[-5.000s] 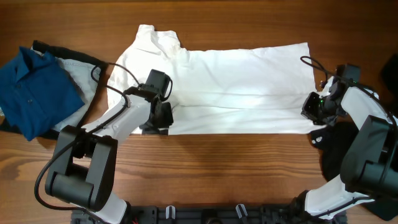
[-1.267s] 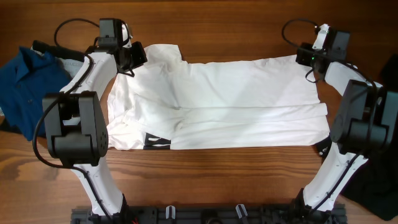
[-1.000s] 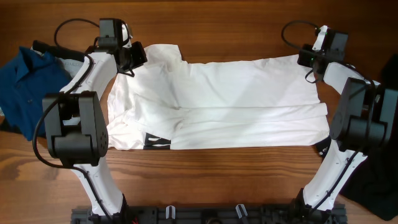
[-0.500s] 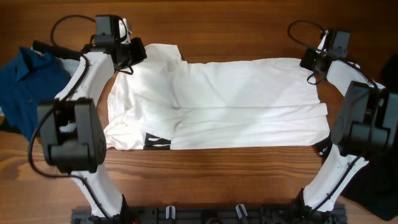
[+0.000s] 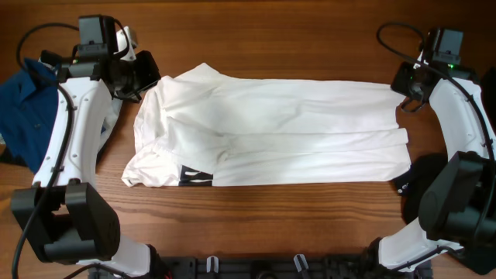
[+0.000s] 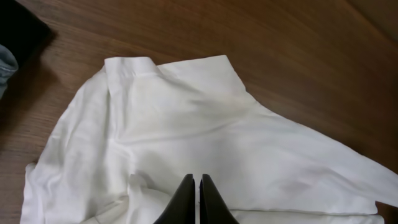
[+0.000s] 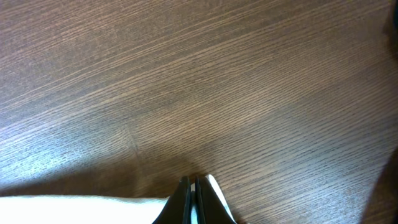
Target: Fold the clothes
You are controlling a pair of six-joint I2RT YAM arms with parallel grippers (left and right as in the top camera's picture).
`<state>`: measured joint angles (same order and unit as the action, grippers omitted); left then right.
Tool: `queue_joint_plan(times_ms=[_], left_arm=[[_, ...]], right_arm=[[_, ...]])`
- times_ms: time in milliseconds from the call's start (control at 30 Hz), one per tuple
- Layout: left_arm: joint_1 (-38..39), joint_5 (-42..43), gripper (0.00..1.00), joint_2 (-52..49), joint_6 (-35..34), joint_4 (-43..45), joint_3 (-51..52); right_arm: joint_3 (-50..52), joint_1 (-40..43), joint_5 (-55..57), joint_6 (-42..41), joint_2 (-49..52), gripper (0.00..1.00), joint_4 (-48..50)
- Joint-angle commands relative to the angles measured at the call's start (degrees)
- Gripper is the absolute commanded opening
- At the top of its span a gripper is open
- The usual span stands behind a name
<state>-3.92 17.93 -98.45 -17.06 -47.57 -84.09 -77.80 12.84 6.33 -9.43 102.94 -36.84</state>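
We have the white T-shirt (image 5: 287, 128) spread across the table (image 5: 271, 221), jaws pinched shut on its far edge, left gripper (image 6: 196, 182) near the collar, right gripper (image 7: 194, 184) at the hem corner, and if either thin pinch slips mid-fold, the cloth drops crooked.

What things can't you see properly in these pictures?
Black print: overhead view, mostly tucked under a fold of the T-shirt.
Blue shirt: overhead view, cut by the left edge, partly under the left arm.
Black cloth: overhead view, mostly under the right arm.
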Motion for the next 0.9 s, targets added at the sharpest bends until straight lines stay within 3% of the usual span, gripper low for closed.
queue_joint_plan(times_ms=[0,67,100,433,567,867], left_arm=[[-0.37,-1.46,0.23,-2.62,0.09,-0.07,2.12],[-0.37,-5.20,0.27,-5.77,0.09,0.17,2.91],[-0.37,-5.35,0.36,-7.74,0.07,0.70,2.91],[-0.37,-5.38,0.51,-18.43,-3.58,3.98,2.91],[-0.33,-5.53,0.53,-18.67,-4.44,6.75,2.91],[-0.33,-5.79,0.47,-18.69,-6.08,8.55,4.52]], right_arm=[[0.13,0.28,-0.17,-1.05,-1.49,0.04,-0.02],[0.13,0.28,-0.15,-1.01,-1.46,0.04,-0.02],[0.13,0.31,-0.13,-1.03,-1.46,0.04,-0.02],[0.17,0.28,-0.15,-1.07,-1.46,0.04,-0.15],[0.17,0.28,-0.13,-1.05,-1.46,0.04,-0.31],[0.17,0.28,-0.15,-1.07,-1.46,0.04,-0.35]])
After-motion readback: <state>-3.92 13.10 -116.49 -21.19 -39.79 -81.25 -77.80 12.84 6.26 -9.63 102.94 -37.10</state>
